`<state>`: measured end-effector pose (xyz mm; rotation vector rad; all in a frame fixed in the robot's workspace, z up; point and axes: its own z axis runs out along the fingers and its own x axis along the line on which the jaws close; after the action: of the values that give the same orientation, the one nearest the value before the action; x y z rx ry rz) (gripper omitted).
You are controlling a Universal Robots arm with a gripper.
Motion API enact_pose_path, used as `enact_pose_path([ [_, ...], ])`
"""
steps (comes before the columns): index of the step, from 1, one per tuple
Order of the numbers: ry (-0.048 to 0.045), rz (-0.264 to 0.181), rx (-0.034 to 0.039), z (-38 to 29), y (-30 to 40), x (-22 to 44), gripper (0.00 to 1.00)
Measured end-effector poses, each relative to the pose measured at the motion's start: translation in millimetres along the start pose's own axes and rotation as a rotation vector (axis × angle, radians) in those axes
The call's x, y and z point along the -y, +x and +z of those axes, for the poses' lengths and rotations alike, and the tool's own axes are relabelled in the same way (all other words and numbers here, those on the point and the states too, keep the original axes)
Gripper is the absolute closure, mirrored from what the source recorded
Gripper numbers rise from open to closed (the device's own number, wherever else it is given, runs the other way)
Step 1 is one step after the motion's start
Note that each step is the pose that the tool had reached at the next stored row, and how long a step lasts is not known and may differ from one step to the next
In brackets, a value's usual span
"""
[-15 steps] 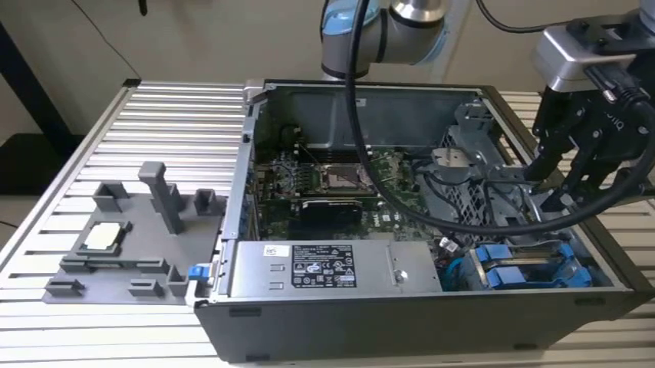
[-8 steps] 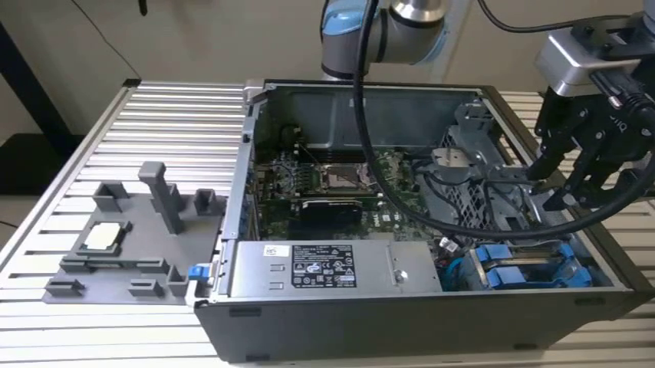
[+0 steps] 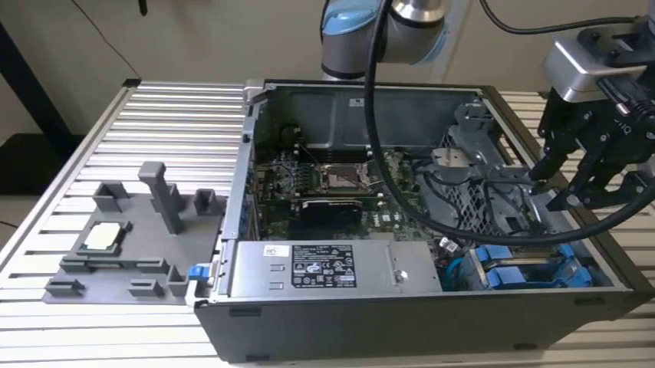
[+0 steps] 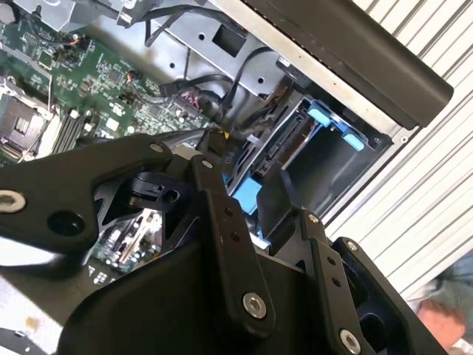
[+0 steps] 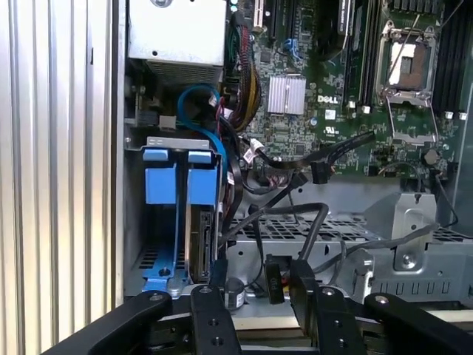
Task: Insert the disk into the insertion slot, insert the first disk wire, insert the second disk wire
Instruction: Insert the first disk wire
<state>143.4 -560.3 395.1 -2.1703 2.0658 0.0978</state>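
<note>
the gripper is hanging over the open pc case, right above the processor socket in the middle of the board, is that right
Not quite. In the exterior view the gripper does hang over the open case, but above the drive cage at that view's right end, not above the processor socket mid-board.

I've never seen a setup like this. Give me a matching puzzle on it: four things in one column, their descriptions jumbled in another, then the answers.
Things:
1. gripper
2. power-supply box
3. processor socket
4. insertion slot

Descriptions:
A. Set in the green board
B. Lined with blue plastic
C. Black, hanging above the open case
D. Grey, with a pale label

Pairs: 1-C, 2-D, 3-A, 4-B
</note>
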Motion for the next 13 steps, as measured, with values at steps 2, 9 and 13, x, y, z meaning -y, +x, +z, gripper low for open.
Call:
enact_pose_path([
  [2, 0.0036, -0.004, 0.0022, 1.4, 0.1, 0.0, 0.53],
  [9, 0.004, -0.007, 0.0027, 1.9, 0.2, 0.0, 0.53],
  [13, 0.004, -0.007, 0.0028, 2.0, 0.2, 0.0, 0.55],
])
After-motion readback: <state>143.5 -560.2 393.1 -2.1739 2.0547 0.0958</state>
